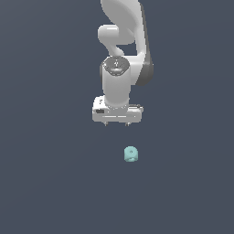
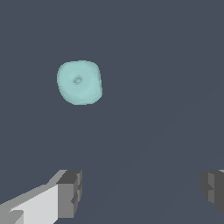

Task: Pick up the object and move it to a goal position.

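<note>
Presently listed: one object [image 1: 131, 154], pale teal, small, blocky with rounded corners, a small round dimple centred on its face [image 2: 79, 82], lying alone on the dark grey surface [image 1: 50, 183]. White arm [image 1: 119, 68] descends from twelve o'clock, wrist vertical, gripper [image 1: 117, 123] pointing down, fingers [image 2: 70, 193] spread wide and empty; the object sits apart at roughly five o'clock of it, untouched.
</note>
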